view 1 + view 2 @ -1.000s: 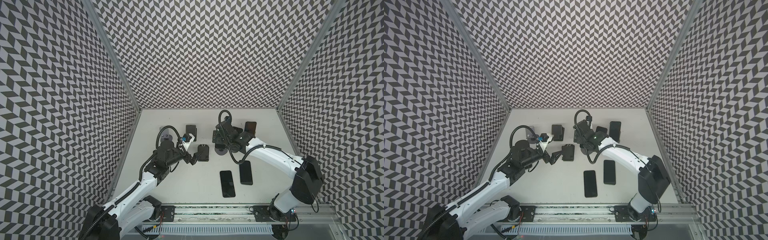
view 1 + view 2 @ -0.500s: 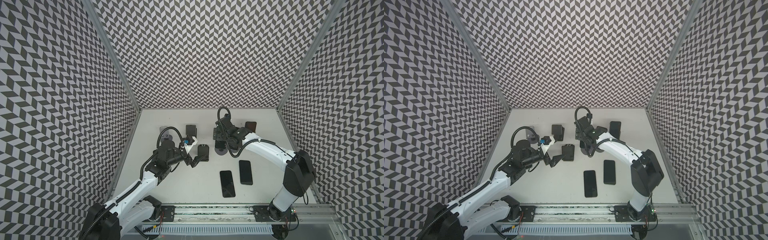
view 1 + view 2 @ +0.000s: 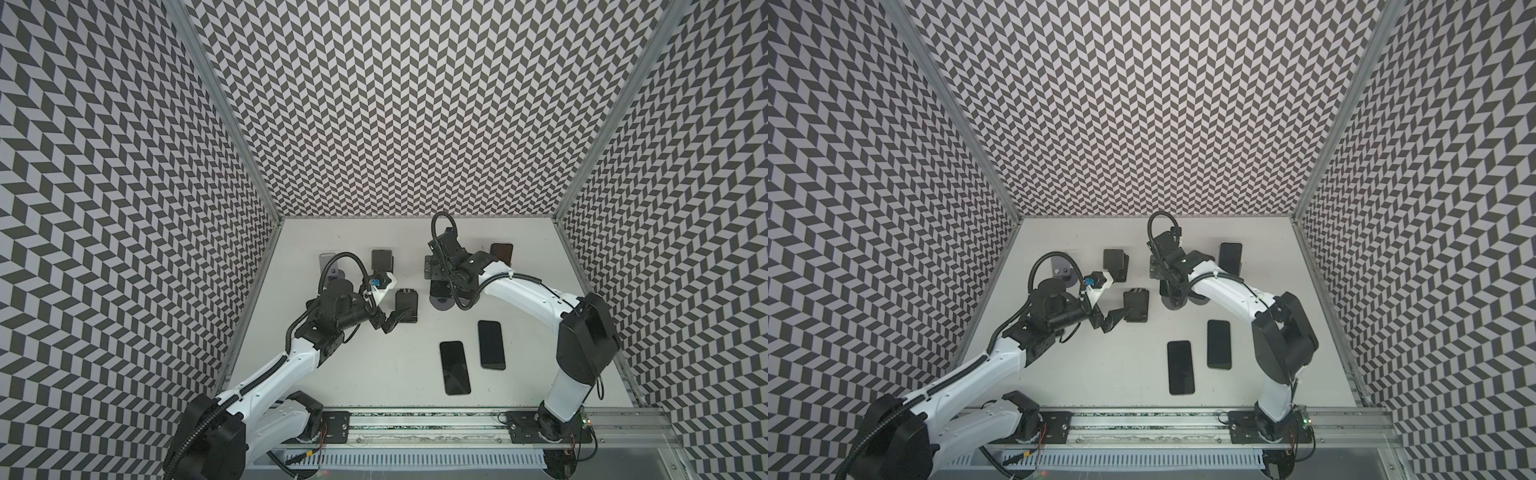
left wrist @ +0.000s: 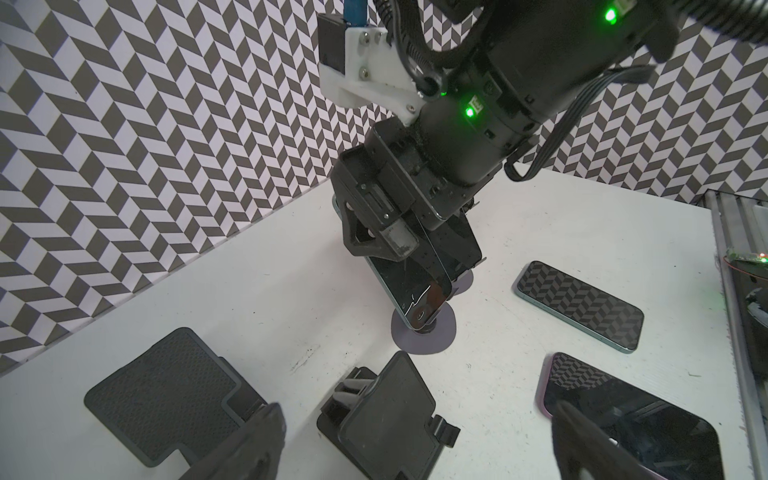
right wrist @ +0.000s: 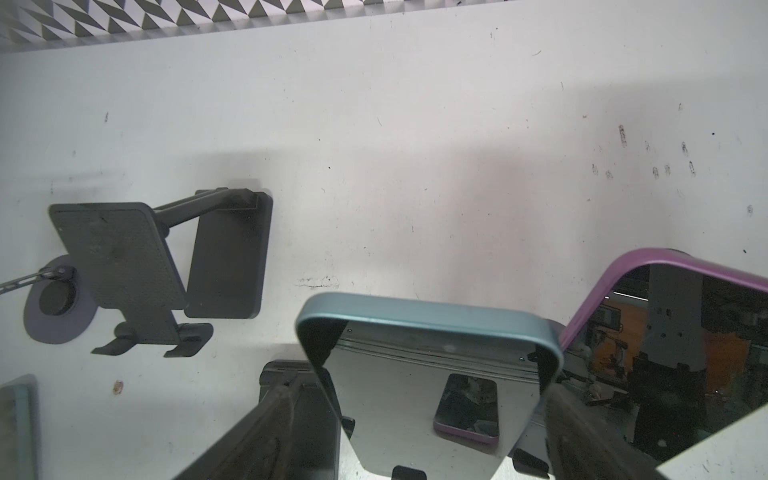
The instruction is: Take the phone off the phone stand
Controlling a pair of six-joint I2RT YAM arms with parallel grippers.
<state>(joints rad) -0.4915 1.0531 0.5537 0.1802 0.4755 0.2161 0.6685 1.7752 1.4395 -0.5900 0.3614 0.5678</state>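
My right claw (image 5: 422,395) straddles the teal-edged phone (image 4: 405,286), which leans in its round-based stand (image 4: 424,336) in the far half of the worktop (image 3: 374,374), about midway between the side edges. I cannot tell whether it grips. My left claw (image 4: 415,415) gapes wide just beside a black stand (image 3: 406,305).

The teal-edged phone (image 5: 419,365) leans tilted back on its stand (image 4: 432,341) (round grey base), mirror-dark screen upward.
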